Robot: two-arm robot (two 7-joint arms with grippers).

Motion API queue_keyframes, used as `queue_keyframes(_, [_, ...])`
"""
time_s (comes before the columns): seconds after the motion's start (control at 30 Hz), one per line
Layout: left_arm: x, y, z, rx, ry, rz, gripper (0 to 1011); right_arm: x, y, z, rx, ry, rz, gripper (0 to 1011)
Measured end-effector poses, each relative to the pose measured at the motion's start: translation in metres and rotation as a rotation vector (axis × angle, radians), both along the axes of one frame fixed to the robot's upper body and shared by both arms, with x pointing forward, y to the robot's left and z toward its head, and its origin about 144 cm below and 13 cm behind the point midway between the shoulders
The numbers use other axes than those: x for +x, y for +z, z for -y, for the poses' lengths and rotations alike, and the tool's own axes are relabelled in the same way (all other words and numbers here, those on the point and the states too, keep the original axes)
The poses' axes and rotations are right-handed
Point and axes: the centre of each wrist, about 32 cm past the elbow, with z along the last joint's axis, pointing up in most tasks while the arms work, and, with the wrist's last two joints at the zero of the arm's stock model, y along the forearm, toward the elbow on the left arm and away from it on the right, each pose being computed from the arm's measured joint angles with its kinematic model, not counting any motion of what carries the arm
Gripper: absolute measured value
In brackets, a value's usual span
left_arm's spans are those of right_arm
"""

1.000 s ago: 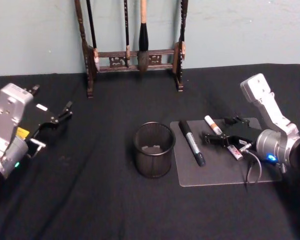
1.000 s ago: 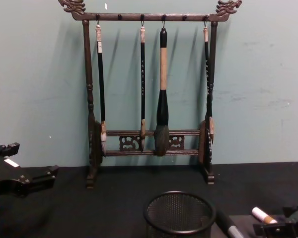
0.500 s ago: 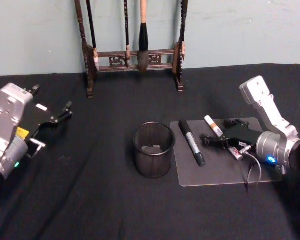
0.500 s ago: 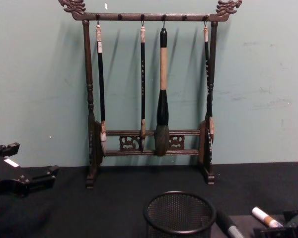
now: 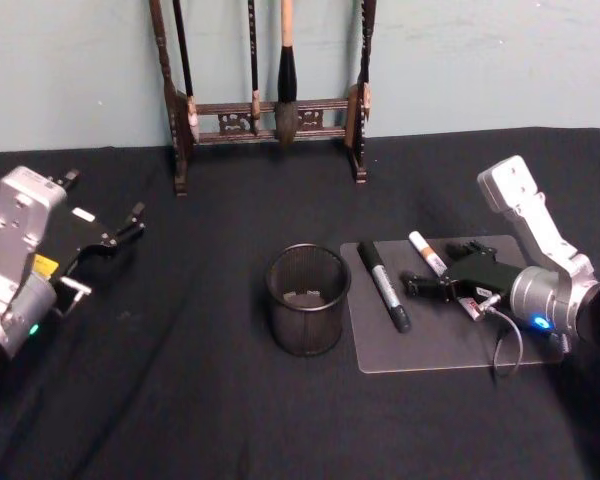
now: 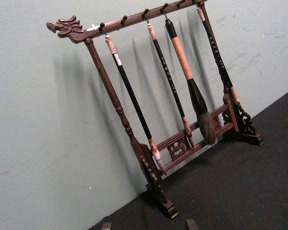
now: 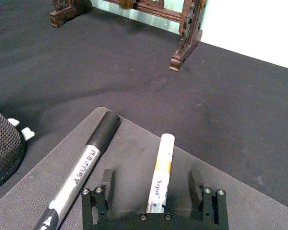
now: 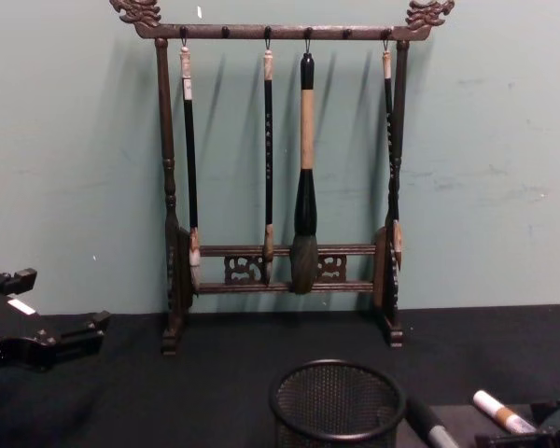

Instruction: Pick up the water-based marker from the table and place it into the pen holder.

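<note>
- The right gripper (image 5: 436, 266) sits slightly lower over the grey mat (image 5: 450, 345) than a second ago, fingers (image 7: 107, 181) spread wide, holding nothing
- The right wrist view shows the water-based marker (image 7: 160, 167) lying between those fingers, touching neither; the head view leaves that unclear
- A black marker (image 5: 383, 286) lies beside it, with the pen holder (image 5: 307, 300) just left on the table (image 5: 180, 400)
- The left gripper (image 5: 128, 226) is unmoved at the left, fingers apart, empty
- Farthest stands the brush rack (image 5: 230, 106)
</note>
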Motion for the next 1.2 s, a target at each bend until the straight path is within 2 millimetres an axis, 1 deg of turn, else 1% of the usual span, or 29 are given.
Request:
queue_keyframes(0.5, [0.0, 0.0, 0.0, 0.0, 0.0, 0.0, 1001, 0.0004, 0.0001, -0.0005, -0.006, 0.004, 0.006, 1002])
queue_keyframes(0.6, [0.0, 0.0, 0.0, 0.0, 0.0, 0.0, 1001, 0.0005, 0.0003, -0.0004, -0.006, 0.004, 0.006, 967])
queue_keyframes(0.63, [0.0, 0.0, 0.0, 0.0, 0.0, 0.0, 1001, 0.0005, 0.0003, -0.0005, -0.005, 0.004, 0.006, 929])
queue_keyframes(0.8, [0.0, 0.0, 0.0, 0.0, 0.0, 0.0, 1001, 0.0005, 0.0005, -0.0004, -0.005, 0.004, 0.006, 823])
queue_keyframes(0.87, [0.0, 0.0, 0.0, 0.0, 0.0, 0.0, 1001, 0.0005, 0.0005, -0.0004, -0.005, 0.004, 0.006, 750])
queue_keyframes(0.93, [0.0, 0.0, 0.0, 0.0, 0.0, 0.0, 1001, 0.0005, 0.0005, -0.0004, -0.004, 0.004, 0.006, 713])
queue_keyframes(0.97, [0.0, 0.0, 0.0, 0.0, 0.0, 0.0, 1001, 0.0005, 0.0005, -0.0004, -0.004, 0.004, 0.006, 683])
queue_keyframes(1.0, [0.0, 0.0, 0.0, 0.0, 0.0, 0.0, 1001, 0.0005, 0.0005, -0.0004, -0.004, 0.003, 0.006, 622])
queue_keyframes(1.03, [0.0, 0.0, 0.0, 0.0, 0.0, 0.0, 1001, 0.0005, 0.0005, -0.0004, -0.004, 0.003, 0.006, 622])
queue_keyframes(1.1, [0.0, 0.0, 0.0, 0.0, 0.0, 0.0, 1001, 0.0005, 0.0005, -0.0004, -0.004, 0.003, 0.006, 534])
queue_keyframes(1.2, [0.0, 0.0, 0.0, 0.0, 0.0, 0.0, 1001, 0.0005, 0.0005, -0.0004, -0.004, 0.003, 0.006, 451])
